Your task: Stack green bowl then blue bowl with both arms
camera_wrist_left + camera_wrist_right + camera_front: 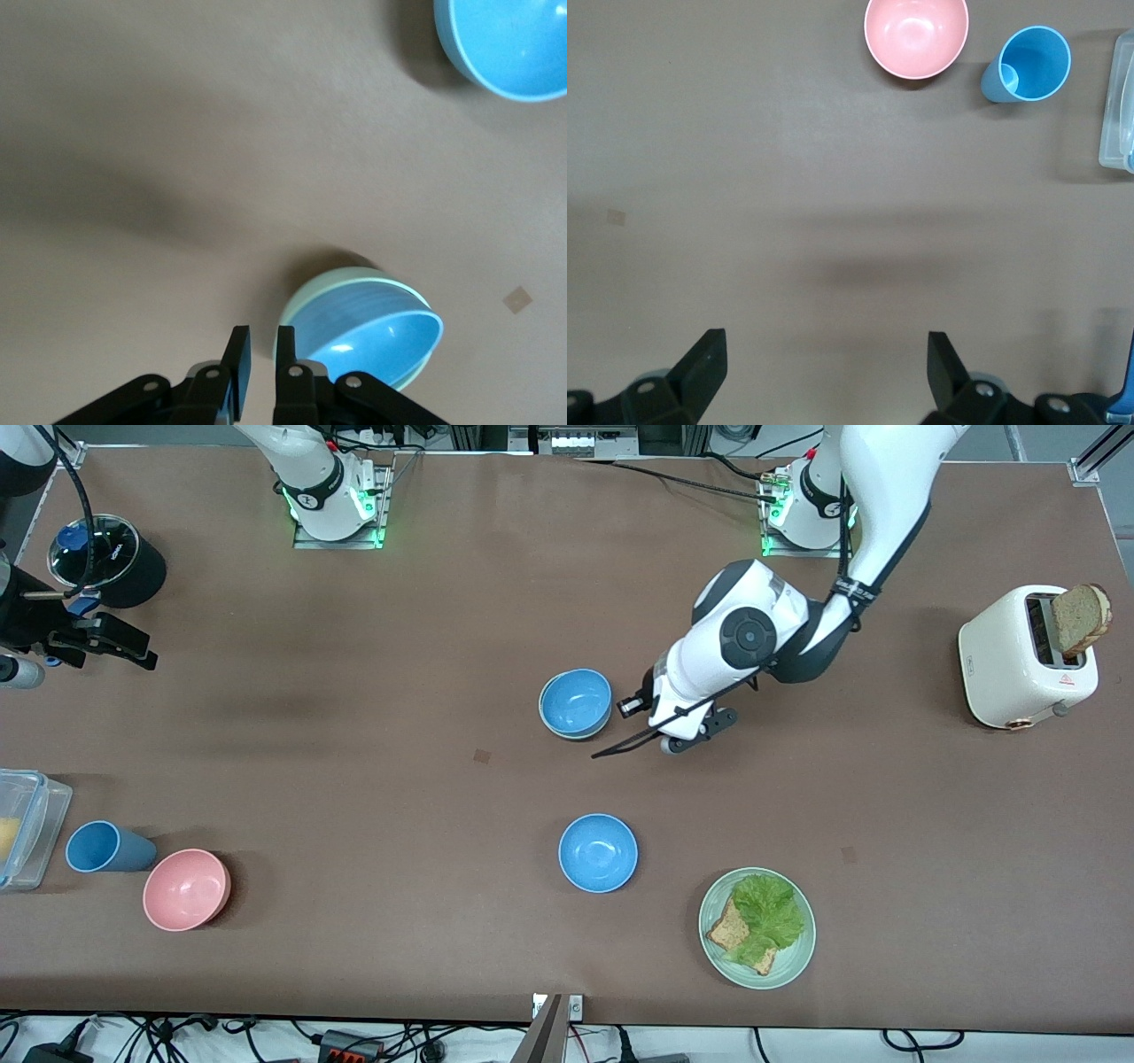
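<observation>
**One blue bowl sits in the green bowl; a second blue bowl stands apart**

Front view: near the middle of the table (372, 717), a blue bowl (576, 701) rests inside the green bowl (571, 732), of which only a pale rim shows beneath it. By that look the stack the task asks for is made, or nearly so. The left gripper (640, 707) hangs just beside this stack, toward the left arm's end of the table; its fingers cannot be made out from here. A second blue bowl (598, 852) stands alone, nearer the camera than the stack and well apart from it. The right gripper (133, 646) waits over the right arm's end of the table, near a black pot (111, 560). Around: a pink bowl (187, 888), a blue cup (106, 846), a clear container (27, 824), a green plate (788, 970) with lettuce and toast, and a toaster (1019, 655) holding a slice. Nothing stands between the left gripper and the stack.

Left wrist view: the left gripper's fingers (237, 359) are drawn almost together with a thin gap between them, gripping nothing. The stack lies just beside the fingertips, the green bowl's rim wrapping the blue one, which looks slightly tilted in it. I judge that only settling or backing away remains. The second blue bowl is well off.

Right wrist view: the right gripper's fingers (704, 363) are spread wide over bare table, empty. The pink bowl, the blue cup and the clear container lie well ahead of the fingertips.
</observation>
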`<move>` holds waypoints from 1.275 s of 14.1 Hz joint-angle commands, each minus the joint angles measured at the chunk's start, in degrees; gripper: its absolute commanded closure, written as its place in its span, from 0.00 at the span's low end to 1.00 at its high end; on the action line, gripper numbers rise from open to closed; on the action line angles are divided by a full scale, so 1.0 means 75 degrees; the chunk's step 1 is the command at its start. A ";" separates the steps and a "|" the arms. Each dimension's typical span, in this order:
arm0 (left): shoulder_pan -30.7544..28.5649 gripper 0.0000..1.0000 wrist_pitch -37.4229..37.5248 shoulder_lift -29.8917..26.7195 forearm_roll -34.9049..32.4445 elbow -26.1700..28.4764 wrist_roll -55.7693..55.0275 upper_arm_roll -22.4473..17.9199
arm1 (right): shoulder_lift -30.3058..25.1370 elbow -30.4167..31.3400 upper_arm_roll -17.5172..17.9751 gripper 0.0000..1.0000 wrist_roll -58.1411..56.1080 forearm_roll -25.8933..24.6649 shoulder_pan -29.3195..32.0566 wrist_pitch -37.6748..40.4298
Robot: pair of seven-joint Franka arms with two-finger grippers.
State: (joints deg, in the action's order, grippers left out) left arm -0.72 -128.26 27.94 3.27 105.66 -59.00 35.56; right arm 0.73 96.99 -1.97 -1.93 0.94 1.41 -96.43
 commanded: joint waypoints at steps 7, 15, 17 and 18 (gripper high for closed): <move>-0.1929 0.82 0.2637 -0.0433 -0.0131 -0.1278 0.4052 0.0040 | -0.0203 0.0111 0.0064 0.00 -0.0187 -0.0102 0.0024 0.0002; -0.2411 0.82 0.3949 -0.0082 -0.1923 -0.2717 0.7206 -0.0160 | -0.0203 0.0134 0.0052 0.00 -0.0187 -0.0125 0.0024 -0.0116; -0.2552 0.81 0.5189 0.0455 -0.1901 -0.3992 0.7874 -0.0229 | -0.0203 0.0146 0.0064 0.00 -0.0176 -0.0125 0.0035 -0.0116; -0.2552 0.80 0.5531 0.0586 -0.1866 -0.4497 0.8307 -0.0416 | -0.0203 0.0157 0.0064 0.00 -0.0176 -0.0114 0.0024 -0.0127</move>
State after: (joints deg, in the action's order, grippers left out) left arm -19.52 -93.48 27.32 -9.62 82.36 -2.63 33.44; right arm 0.43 97.01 -1.90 -2.65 0.89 1.39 -96.78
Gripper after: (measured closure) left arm 0.811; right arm 0.000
